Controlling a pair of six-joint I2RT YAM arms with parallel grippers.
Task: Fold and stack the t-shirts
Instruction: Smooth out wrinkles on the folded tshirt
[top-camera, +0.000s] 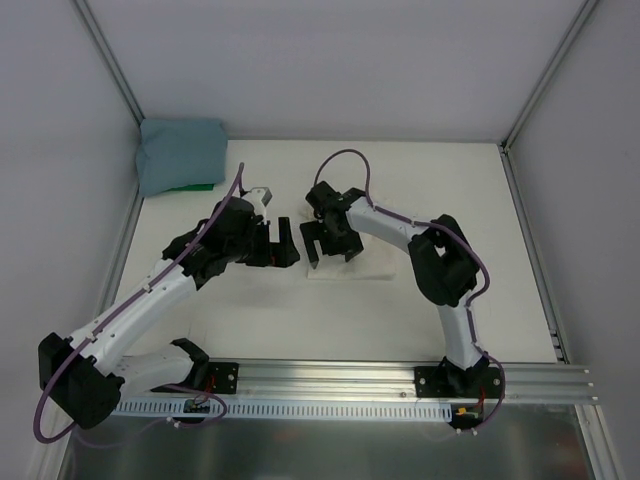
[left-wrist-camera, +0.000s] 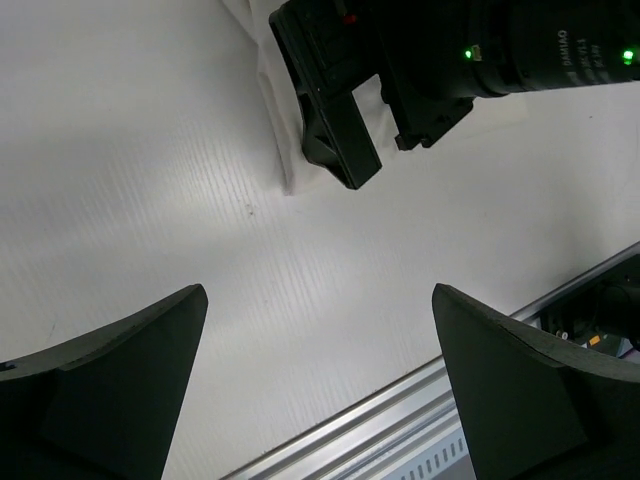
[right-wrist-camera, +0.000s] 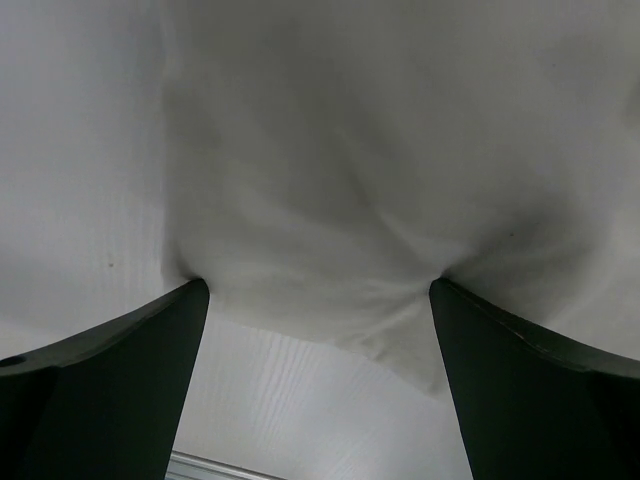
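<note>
Two tees: one teal tee (top-camera: 180, 152), folded, at eleven o'clock on the one table (top-camera: 430, 190), and one cream tee (top-camera: 365, 270) at the centre. One green thing (top-camera: 192, 187) shows from under the teal tee; what it is cannot be told. Two arms: left arm (top-camera: 150, 300) at eight o'clock, right arm (top-camera: 445, 265) at four. Two grippers, left gripper (top-camera: 287, 245) and right gripper (top-camera: 328, 250), with two fingers each, four in all. Two purple cables (top-camera: 345, 155), one per arm. One rail (top-camera: 350, 375) at six o'clock.

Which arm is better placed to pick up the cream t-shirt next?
Probably the right. The right gripper stands open directly over the cream t-shirt, its fingertips at the cloth. The left gripper, also open, hangs over the table beside the shirt's edge.
</note>
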